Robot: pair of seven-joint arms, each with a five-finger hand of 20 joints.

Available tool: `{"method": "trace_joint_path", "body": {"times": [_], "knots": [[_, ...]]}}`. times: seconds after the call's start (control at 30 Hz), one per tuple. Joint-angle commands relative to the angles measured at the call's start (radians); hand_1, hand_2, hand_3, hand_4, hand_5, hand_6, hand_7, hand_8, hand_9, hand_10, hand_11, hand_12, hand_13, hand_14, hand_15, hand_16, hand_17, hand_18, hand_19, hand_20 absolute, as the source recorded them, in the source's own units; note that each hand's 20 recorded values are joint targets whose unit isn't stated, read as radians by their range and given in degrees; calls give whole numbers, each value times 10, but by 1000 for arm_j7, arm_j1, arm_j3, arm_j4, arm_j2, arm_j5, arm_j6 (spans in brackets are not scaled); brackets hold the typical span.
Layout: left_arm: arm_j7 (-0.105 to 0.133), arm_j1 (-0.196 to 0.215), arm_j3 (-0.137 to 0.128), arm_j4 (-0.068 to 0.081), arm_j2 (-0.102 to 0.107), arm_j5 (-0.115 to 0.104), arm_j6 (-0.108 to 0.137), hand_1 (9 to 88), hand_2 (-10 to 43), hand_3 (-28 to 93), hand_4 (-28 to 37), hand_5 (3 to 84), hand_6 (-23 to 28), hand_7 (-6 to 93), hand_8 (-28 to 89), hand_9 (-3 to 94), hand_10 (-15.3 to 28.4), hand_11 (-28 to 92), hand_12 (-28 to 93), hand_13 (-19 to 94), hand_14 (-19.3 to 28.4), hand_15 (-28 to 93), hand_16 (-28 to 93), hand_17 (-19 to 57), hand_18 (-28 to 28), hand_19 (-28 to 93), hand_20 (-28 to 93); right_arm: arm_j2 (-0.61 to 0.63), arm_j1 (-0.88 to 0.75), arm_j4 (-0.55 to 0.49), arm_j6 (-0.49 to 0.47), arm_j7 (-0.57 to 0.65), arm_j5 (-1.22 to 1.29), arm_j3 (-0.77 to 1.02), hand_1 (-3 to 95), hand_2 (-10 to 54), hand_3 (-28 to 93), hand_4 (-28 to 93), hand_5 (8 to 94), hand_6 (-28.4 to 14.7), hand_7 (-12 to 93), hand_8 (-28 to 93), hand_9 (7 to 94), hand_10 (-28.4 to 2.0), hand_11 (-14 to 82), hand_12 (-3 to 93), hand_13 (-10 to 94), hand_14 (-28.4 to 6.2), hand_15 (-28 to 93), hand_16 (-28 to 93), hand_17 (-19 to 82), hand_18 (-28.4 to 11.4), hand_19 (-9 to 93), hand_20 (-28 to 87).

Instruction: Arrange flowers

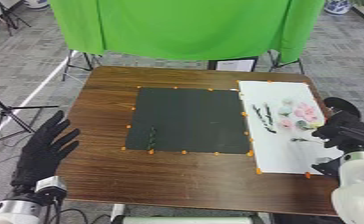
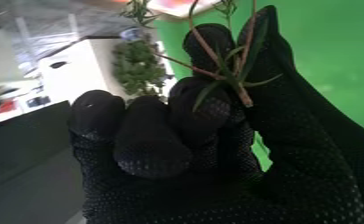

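- Between the thumb and finger of the right hand, a thin sprig is sitting pinched near its stem's end — probably light, springy, easily bruised.
- Just left of and beyond that hand, pink flowers are lying, likely needing a gentle stem hold — petals untouched.
- Well left of it, the left hand is resting, fingers straight.

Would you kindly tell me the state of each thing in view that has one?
Left hand: open, empty
Right hand: fingers pinching a leafy sprig
Dark sheet: flat, green stem lying on it
White sheet: flat, flowers lying on it
Green cloth: hanging
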Motion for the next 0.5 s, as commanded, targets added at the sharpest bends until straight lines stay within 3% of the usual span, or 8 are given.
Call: {"method": "trace_joint_path", "body": {"times": [0.03,0.23,0.5], "knots": [[-13,1,2,0,-2,-1,1,245,-35,694,-252,231,26,177,-94,177,101,148,198,174,150,268,23,-124,230,375,98,-21,319,-51,82,-43,56,-222,336,-52,931,-129,713,-8,515,251,835,-84,592,539,801,-73,844,345,394,-221,930,489],[-21,-4,8,3,-1,-2,1,246,-35,694,-252,230,25,179,-94,177,100,149,198,174,150,269,24,-124,231,375,98,-167,512,-4,38,-59,50,-464,334,-61,931,-113,737,-11,495,263,844,-80,593,538,815,-67,845,347,409,-222,932,504],[-30,-15,20,9,1,-2,-2,245,-35,694,-252,231,25,180,-94,178,101,148,198,174,151,270,23,-124,231,375,98,-363,631,189,-74,-58,-94,-717,333,-67,931,-99,743,-13,493,263,851,-78,598,530,820,-66,846,350,413,-221,932,513]]}}
